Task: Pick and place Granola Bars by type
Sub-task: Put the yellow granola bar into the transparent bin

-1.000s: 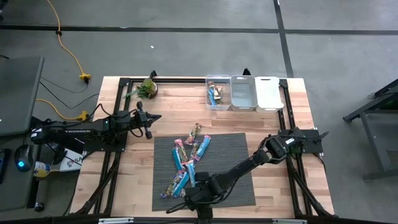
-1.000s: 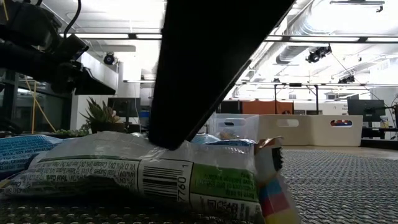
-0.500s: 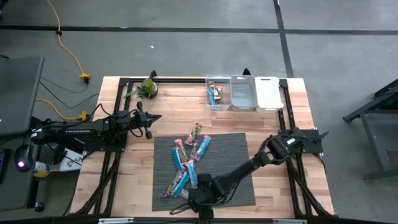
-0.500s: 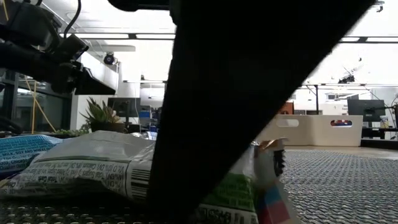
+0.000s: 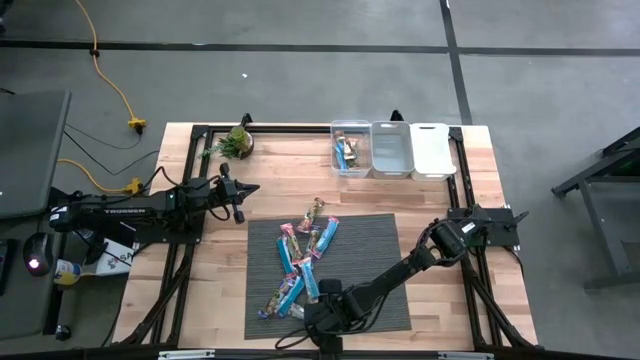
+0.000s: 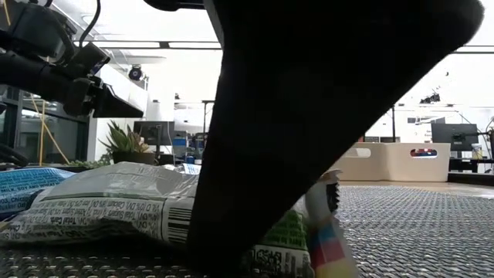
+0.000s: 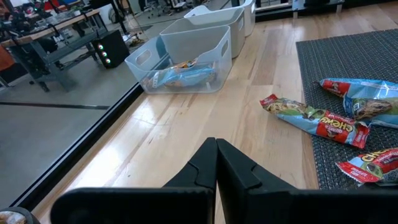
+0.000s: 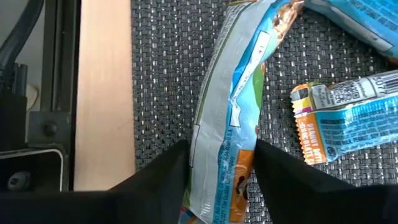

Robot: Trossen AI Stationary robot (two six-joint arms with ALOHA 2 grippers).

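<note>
The right gripper (image 5: 308, 312) sits low over the dark woven mat (image 5: 375, 240), near the mat's 6 o'clock edge in the high view. In the right wrist view its two fingers (image 8: 165, 177) straddle one end of a light blue granola bar (image 8: 230, 106) lying flat on the mat — jaws parted, one on each side of the wrapper, close against it, though a firm pinch cannot be told. A second blue bar (image 8: 348, 121) lies just beside it. The other granola bars (image 5: 305, 250) are scattered across the mat from its centre toward 11 o'clock. A few more rest in the clear bin (image 5: 349, 150) at the table's 12 o'clock edge, beside a grey bin (image 5: 391, 150) and a white bin (image 5: 432, 150). The left gripper (image 5: 240, 200) waits at 9 o'clock over bare wood, its jaws clenched on nothing.
</note>
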